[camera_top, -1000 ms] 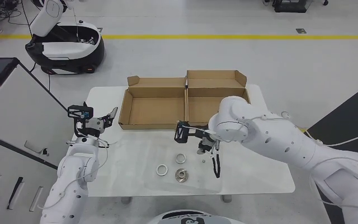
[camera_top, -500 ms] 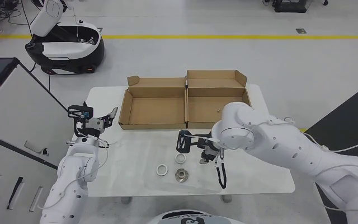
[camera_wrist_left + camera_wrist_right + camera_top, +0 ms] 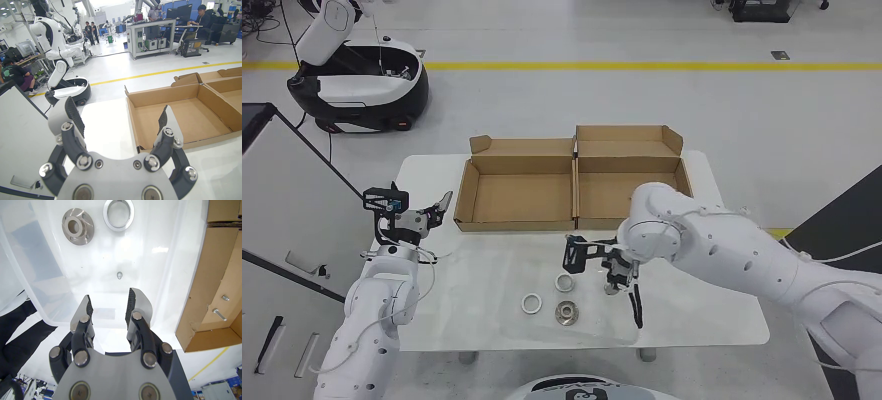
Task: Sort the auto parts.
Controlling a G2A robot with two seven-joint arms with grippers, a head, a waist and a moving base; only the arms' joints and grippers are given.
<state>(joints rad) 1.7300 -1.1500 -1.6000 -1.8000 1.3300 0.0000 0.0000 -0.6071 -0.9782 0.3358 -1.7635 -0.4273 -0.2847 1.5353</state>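
A steel flange (image 3: 77,226) (image 3: 564,312) and a metal ring (image 3: 118,215) (image 3: 565,282) lie in a clear plastic tray on the white table (image 3: 702,320). A second ring (image 3: 532,302) lies to their left. A small bolt (image 3: 119,274) sits just beyond the tips of my right gripper (image 3: 109,298) (image 3: 617,283), which hangs open over the table with nothing in it. The right cardboard box (image 3: 200,291) (image 3: 632,150) holds a bolt (image 3: 219,313) and a small nut (image 3: 225,298). My left gripper (image 3: 117,102) (image 3: 439,207) is open and held up beside the left box (image 3: 189,121) (image 3: 514,225).
Both boxes stand side by side at the table's far edge with their flaps open. Another robot on a wheeled base (image 3: 357,80) stands on the floor beyond the table's left corner. The table's right part is bare.
My right wrist has moved toward the table's near side and slightly right, settling over the small bolt. The left arm and the parts have stayed put.
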